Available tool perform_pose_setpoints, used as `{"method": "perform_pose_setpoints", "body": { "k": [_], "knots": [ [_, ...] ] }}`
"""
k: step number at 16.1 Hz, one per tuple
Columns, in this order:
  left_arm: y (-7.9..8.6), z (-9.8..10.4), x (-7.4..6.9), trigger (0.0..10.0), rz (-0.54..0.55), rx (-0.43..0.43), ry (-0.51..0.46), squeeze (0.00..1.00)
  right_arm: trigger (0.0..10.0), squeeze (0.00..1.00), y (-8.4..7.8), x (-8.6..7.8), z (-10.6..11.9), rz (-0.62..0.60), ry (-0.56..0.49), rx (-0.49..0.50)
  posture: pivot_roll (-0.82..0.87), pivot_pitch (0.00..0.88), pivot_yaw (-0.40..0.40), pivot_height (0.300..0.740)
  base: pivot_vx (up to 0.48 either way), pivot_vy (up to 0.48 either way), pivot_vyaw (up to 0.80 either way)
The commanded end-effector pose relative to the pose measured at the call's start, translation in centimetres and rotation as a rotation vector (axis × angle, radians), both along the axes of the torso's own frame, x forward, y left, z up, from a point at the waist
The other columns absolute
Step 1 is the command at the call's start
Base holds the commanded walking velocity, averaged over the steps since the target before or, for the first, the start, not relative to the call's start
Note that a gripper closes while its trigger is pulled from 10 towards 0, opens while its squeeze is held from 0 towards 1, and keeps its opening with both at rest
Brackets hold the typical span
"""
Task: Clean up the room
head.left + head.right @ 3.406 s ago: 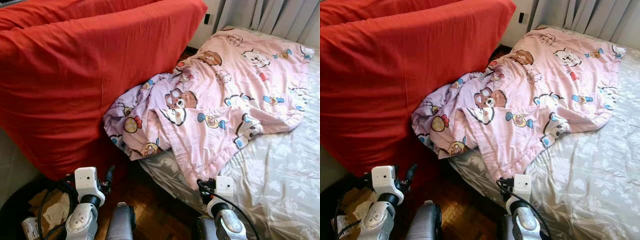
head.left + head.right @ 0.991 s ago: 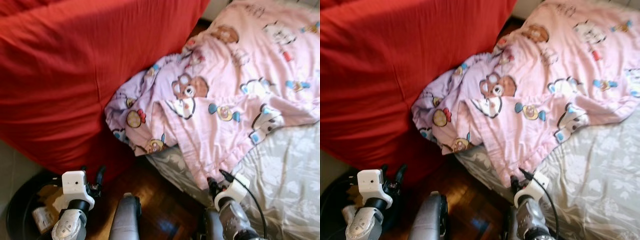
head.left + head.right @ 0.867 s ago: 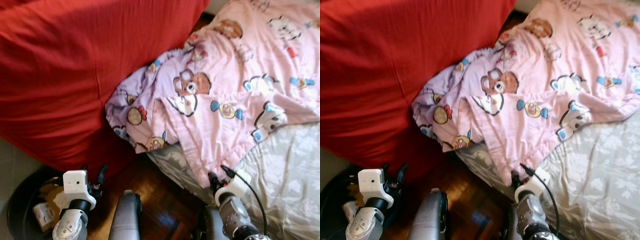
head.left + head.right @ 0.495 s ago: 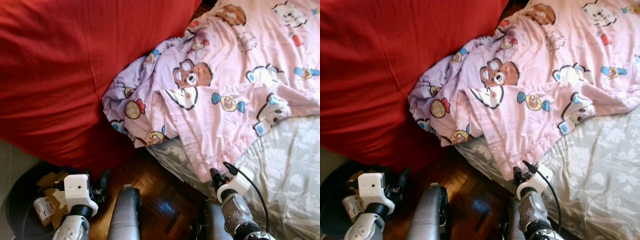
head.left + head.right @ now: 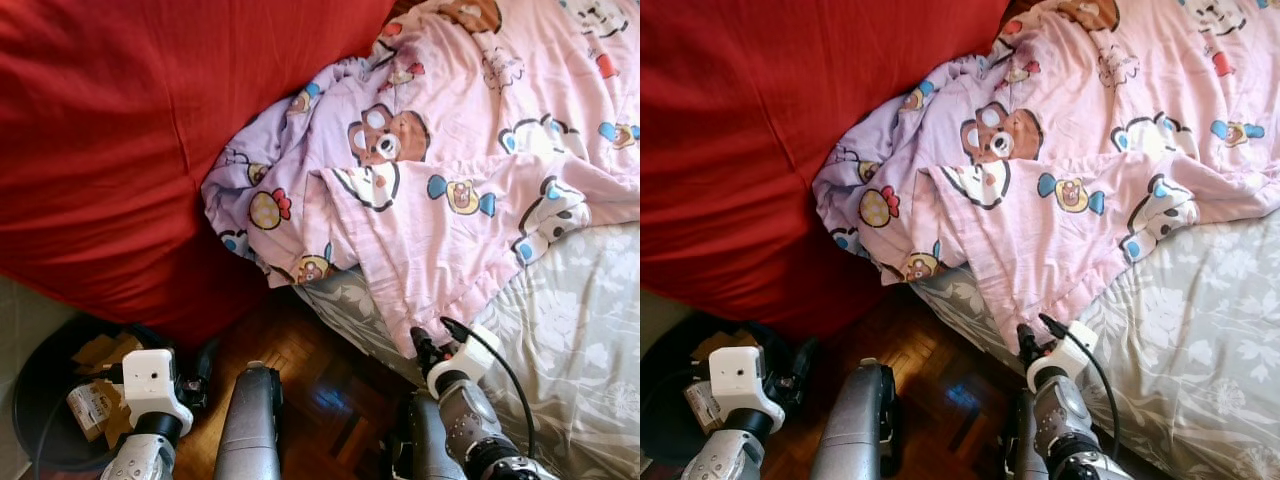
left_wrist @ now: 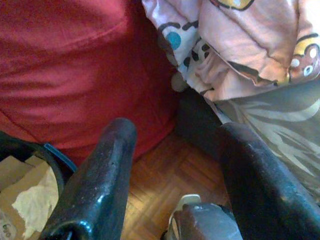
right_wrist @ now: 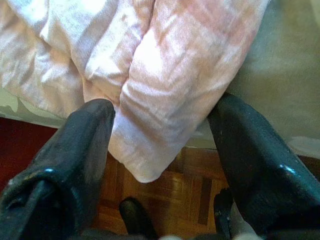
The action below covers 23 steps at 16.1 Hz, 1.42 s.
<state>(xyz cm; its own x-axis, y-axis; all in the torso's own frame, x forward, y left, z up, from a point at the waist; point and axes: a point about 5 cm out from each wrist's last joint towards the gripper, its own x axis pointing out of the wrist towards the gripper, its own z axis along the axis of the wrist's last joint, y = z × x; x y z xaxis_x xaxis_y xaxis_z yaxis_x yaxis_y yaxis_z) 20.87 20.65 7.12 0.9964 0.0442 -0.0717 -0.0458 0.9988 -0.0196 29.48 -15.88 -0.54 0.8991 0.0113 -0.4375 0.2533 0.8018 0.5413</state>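
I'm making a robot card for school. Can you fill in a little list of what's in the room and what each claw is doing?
blanket: pink cartoon blanket, crumpled, corner hanging over the bed edge
right claw: open, around the blanket's hanging corner
left claw: open, over the wood floor
red cover: beside the blanket
bin: black, holds trash

The two head views looked steeply down from above, and they shared nearly the same scene: the red cushion (image 5: 130, 130) on the left, the pink blanket (image 5: 450, 150) on the bed (image 5: 1200, 340) at the right, and the wooden floor (image 5: 320, 370) near the robot. The left wrist camera sat low and faced forward between its own fingers (image 6: 100, 185), close to the cushion and the floor. The right wrist camera was very near the hanging blanket edge (image 7: 155, 100), with the floor below it.
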Motion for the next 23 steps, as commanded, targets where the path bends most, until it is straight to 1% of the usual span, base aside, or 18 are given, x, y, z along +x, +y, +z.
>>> {"method": "perform_pose_setpoints", "body": {
  "k": [1,2,8,16,20,23],
  "knots": [
    [0.12,-0.85,-1.04,10.0,0.013,0.008,0.057,0.0,7.9,0.0,0.14,-1.04,-1.04,-0.011,0.043,0.027,0.22,0.417,0.027,0.631,0.0,0.0,0.0],
    [0.08,-0.89,-1.12,10.0,0.013,0.007,0.061,0.0,0.0,0.0,0.18,-1.07,-1.06,-0.008,0.042,0.028,0.22,0.418,0.027,0.631,0.0,0.0,0.0],
    [0.1,-0.99,-1.58,10.0,0.019,0.007,0.077,0.0,0.0,0.0,0.12,-1.27,-1.22,-0.01,0.045,0.026,0.22,0.428,0.027,0.631,0.0,0.0,0.0],
    [0.06,-1.21,-1.89,10.0,0.012,0.015,0.089,0.0,0.0,0.0,0.08,-0.62,-0.62,-0.012,0.024,0.018,0.22,0.431,0.028,0.631,0.0,0.0,0.0],
    [0.18,-1.4,-1.83,10.0,0.01,0.022,0.096,0.0,0.0,0.0,-0.1,-0.55,-0.54,-0.015,0.019,0.014,0.22,0.425,0.028,0.631,0.0,0.0,0.0],
    [0.2,-1.83,-1.47,10.0,0.011,0.022,0.102,0.0,0.0,0.0,-0.2,-0.7,-0.61,-0.011,0.012,0.007,0.21,0.409,0.024,0.631,0.0,0.0,0.0]
  ]
}}
